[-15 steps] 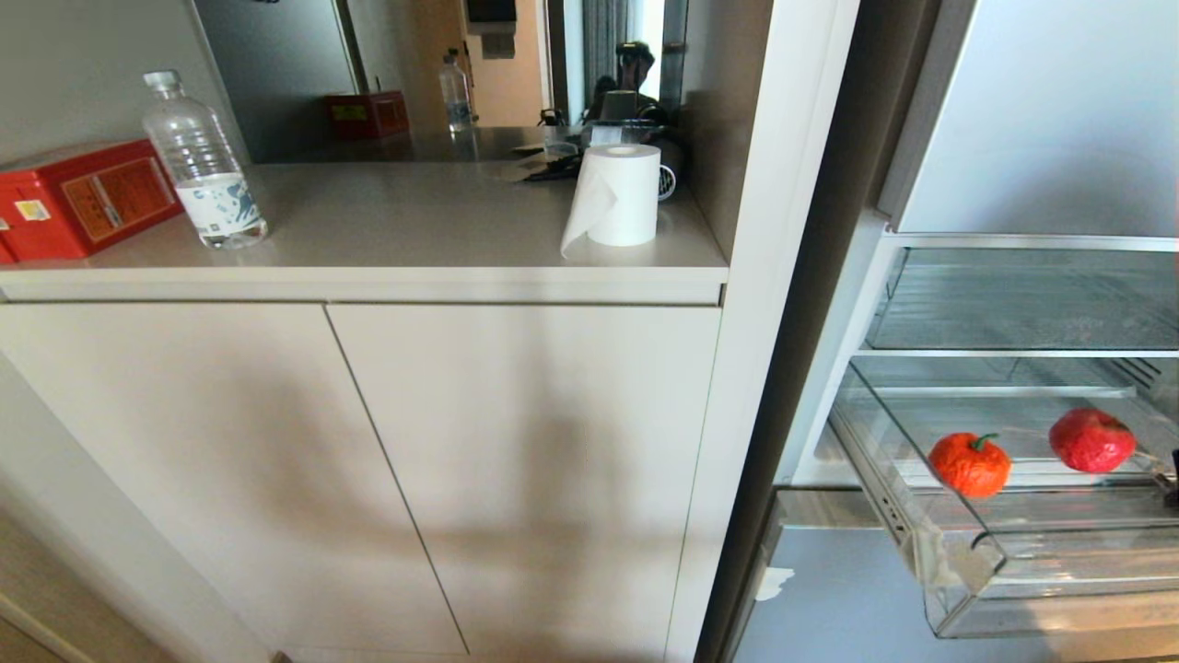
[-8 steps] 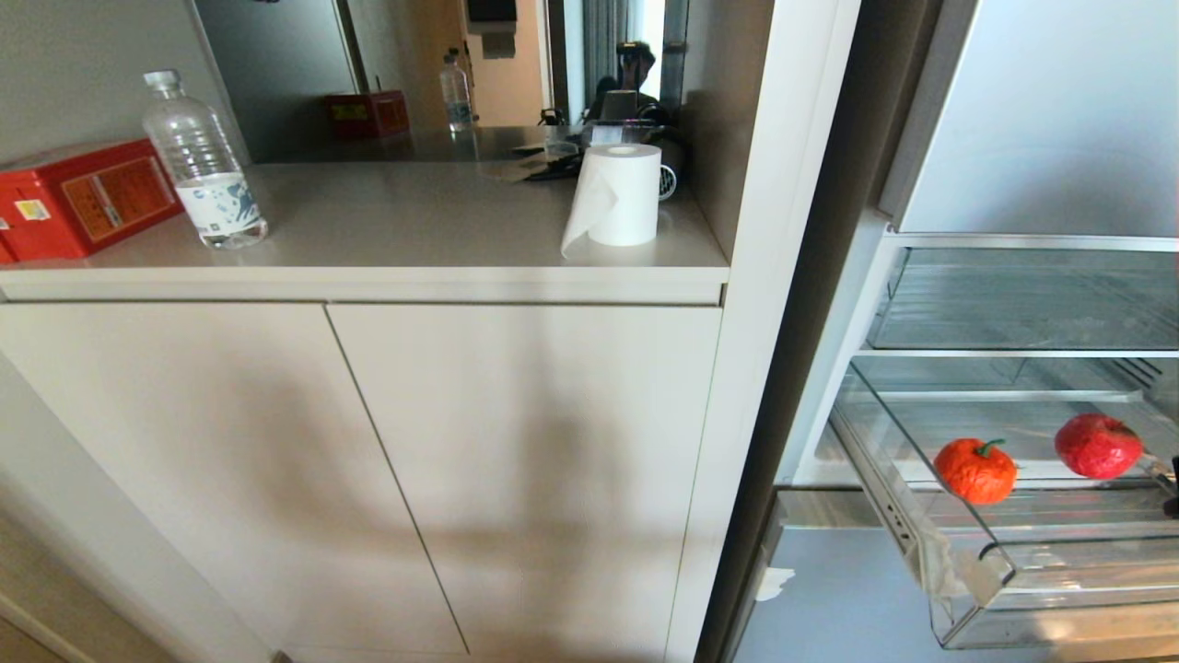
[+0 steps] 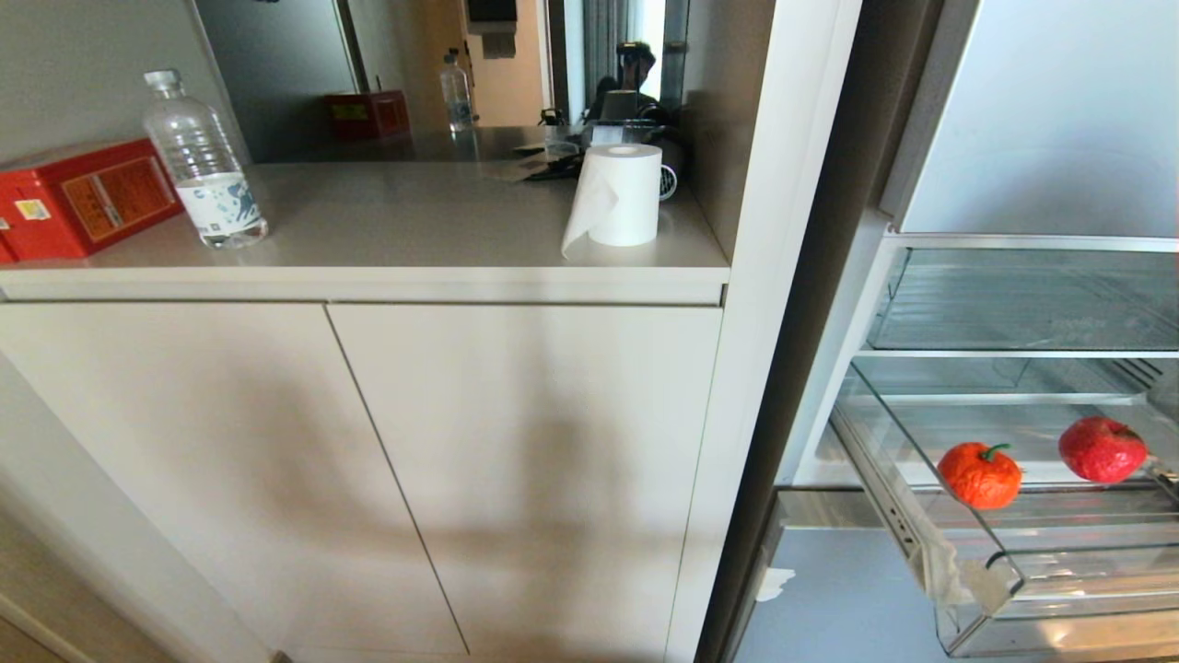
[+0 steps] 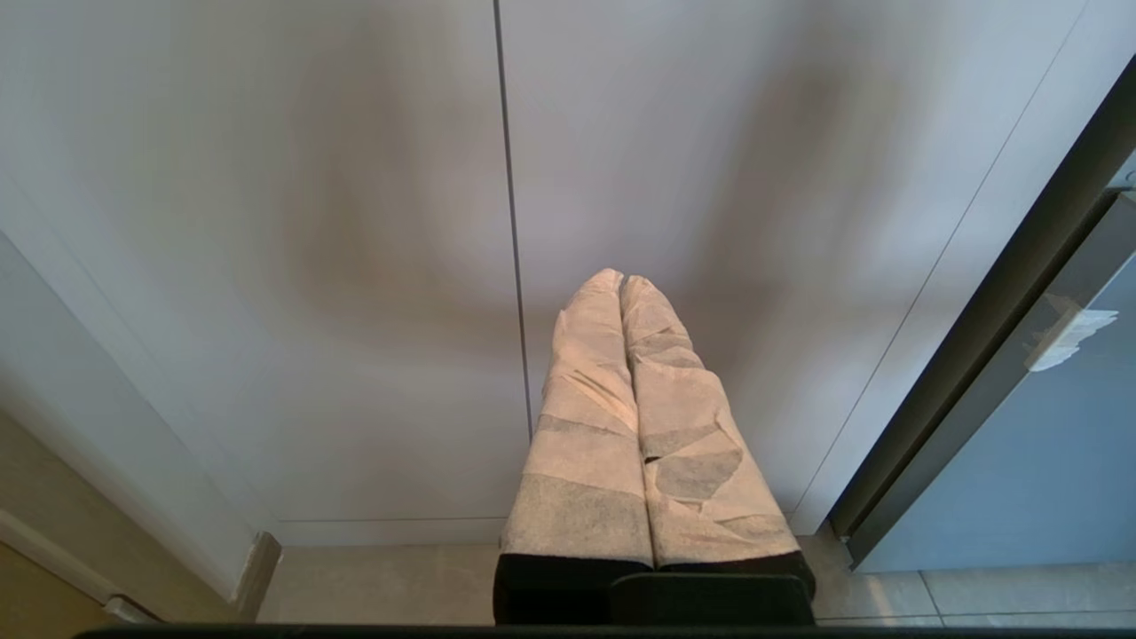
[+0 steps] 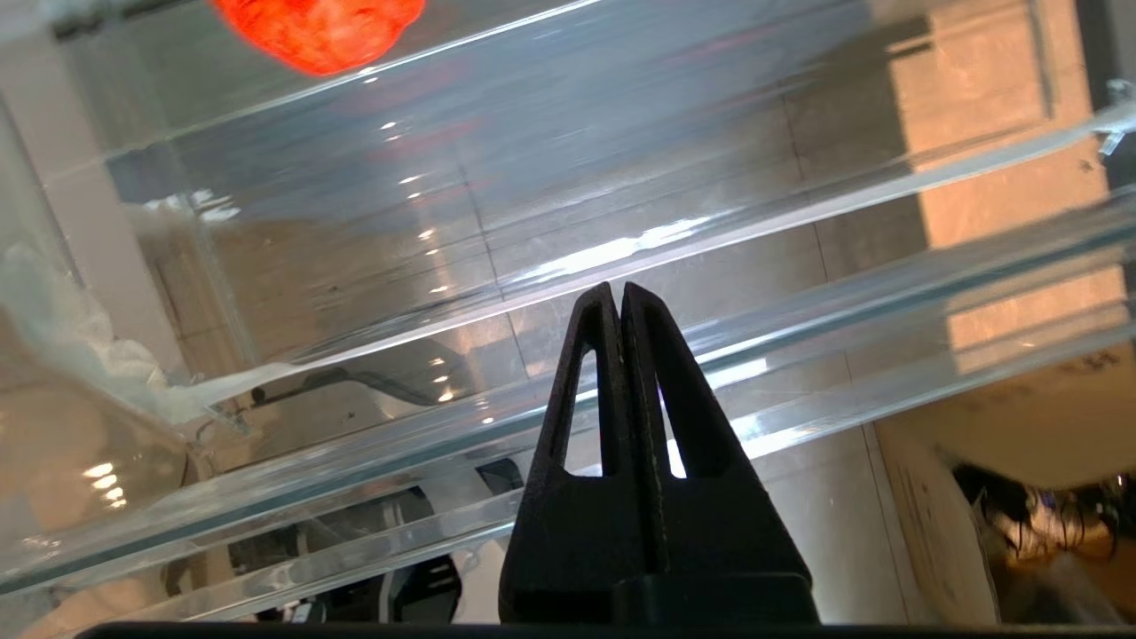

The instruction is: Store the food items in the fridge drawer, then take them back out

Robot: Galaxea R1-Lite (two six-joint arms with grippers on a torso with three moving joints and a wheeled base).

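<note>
Fridge drawer [image 3: 1059, 589] pulled out at the fridge's lower right, clear front lip toward the robot. Both food items sit inside: orange-red one [image 3: 980, 475] near the drawer's left wall, deeper red one [image 3: 1102, 449] toward its right, well apart, bare ribbed floor between them. Another clear drawer [image 3: 1022, 304] sits above. Right gripper [image 5: 620, 297] empty, fingers pressed together, over the drawer's front lip. Left gripper [image 4: 620, 282] parked, taped fingers together, empty, facing the cabinet doors [image 3: 368, 460]. On the counter [image 3: 414, 230]: paper roll [image 3: 617, 195] near the right edge, bottle [image 3: 203, 166] and red box [image 3: 83, 198] at the left.
</note>
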